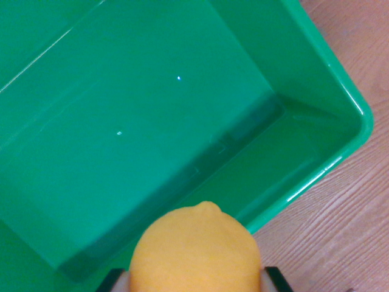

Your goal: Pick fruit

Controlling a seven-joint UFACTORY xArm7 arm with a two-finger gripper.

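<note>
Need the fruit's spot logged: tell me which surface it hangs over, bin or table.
The green bin; the lemon, gripped in the claw, overlaps its rim, wooden table alongside.

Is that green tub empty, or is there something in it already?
Empty, as far as shown: the green tub has a bare floor. The lemon sits between the gripper fingers, above it.

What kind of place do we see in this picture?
Probably a tabletop work station for sorting or packing, though the view is narrow. A green plastic bin sits on a wood-grain surface, and the end effector holds a yellow lemon-like fruit over the bin's near edge.
</note>
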